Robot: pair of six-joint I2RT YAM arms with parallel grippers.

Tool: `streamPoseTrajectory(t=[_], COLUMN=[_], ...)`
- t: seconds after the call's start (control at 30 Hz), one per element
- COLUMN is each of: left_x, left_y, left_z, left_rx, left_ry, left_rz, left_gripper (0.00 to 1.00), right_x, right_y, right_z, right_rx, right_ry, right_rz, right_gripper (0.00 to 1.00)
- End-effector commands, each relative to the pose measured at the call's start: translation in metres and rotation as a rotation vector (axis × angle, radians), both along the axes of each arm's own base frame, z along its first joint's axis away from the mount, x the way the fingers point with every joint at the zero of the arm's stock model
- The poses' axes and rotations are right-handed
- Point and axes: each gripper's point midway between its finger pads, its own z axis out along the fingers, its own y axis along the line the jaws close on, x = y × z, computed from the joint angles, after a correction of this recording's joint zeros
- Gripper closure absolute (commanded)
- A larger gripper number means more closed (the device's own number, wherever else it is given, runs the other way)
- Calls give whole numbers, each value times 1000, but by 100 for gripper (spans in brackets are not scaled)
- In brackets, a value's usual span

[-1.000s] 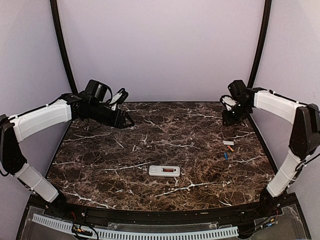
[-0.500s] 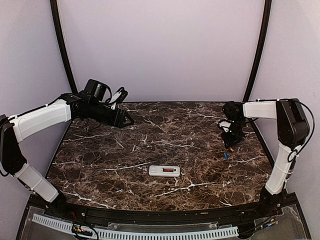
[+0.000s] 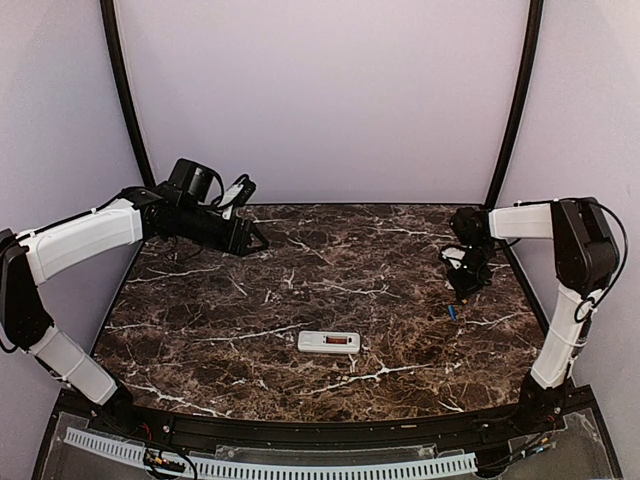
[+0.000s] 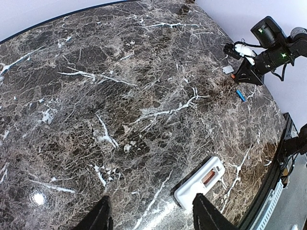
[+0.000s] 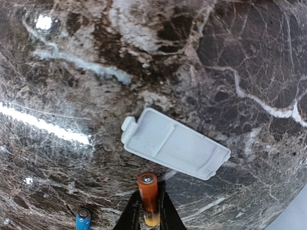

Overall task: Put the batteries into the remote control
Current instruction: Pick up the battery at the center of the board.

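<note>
the left arm [image 3: 80,240] and right arm [image 3: 522,221] were formed of rounded white shells linked by black joints, trailed by thin black cables [image 3: 626,240], while the left gripper [image 4: 151,213] and right gripper [image 5: 149,206] were tipped with dark tapered fingers [image 4: 100,218].

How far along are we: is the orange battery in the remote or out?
Out: the orange battery is between the fingers of the right gripper, beside the cover plate.

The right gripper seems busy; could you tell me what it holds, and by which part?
The orange battery, with the fingers pinching it around its middle.
</note>
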Motion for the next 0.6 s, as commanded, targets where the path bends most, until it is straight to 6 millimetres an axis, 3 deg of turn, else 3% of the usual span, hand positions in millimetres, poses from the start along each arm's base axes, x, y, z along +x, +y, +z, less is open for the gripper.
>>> streamPoseTrajectory(t=[0.0,0.13,0.27,0.37,0.47,0.57], left_x=[-2,-2,-2,-2,-2,-2], left_y=[5,6,6,6,6,6], left_z=[0,2,2,3,3,4], left_rx=[12,13,11,11,10,7], left_ry=[-19,-27,-26,-28,-28,-28], left_rz=[-4,-2,-5,-2,-2,-1], left_gripper=[44,44,44,44,44,44], right_x=[0,-5,-9,-4,0,-4], right_y=[3,5,11,22,48,92], right_z=[-8,-11,-5,12,39,67], right_rx=[21,32,57,70,68,72], right_ry=[19,52,59,13,-57,-124], right_rz=[19,27,48,83,178,344], right_gripper=[89,100,100,100,100,100])
